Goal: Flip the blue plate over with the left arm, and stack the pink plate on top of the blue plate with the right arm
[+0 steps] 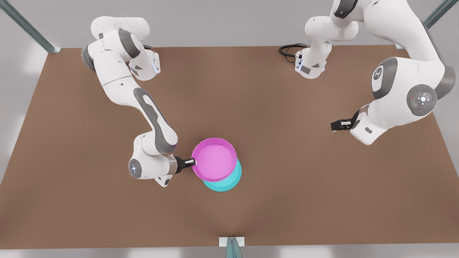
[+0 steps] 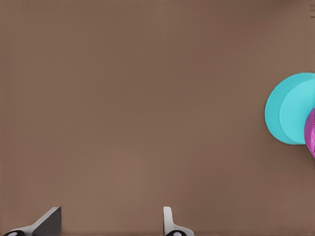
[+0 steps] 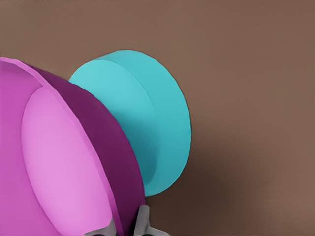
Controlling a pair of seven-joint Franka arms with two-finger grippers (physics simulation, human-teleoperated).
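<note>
I see the blue plate (image 1: pixel 224 183) lying upside down, base up, on the brown table (image 1: pixel 287 161). The pink plate (image 1: pixel 214 159) hangs over it, offset, open side up. My right gripper (image 1: pixel 192 163) is clamped on the pink plate's rim. My left gripper (image 1: pixel 335 125) waits well away from the blue plate, fingers (image 2: pixel 170 222) spread apart, holding nothing.

Pink plate (image 1: pixel 214 159), open side up, partly overlaps the overturned blue plate (image 1: pixel 229 182).
</note>
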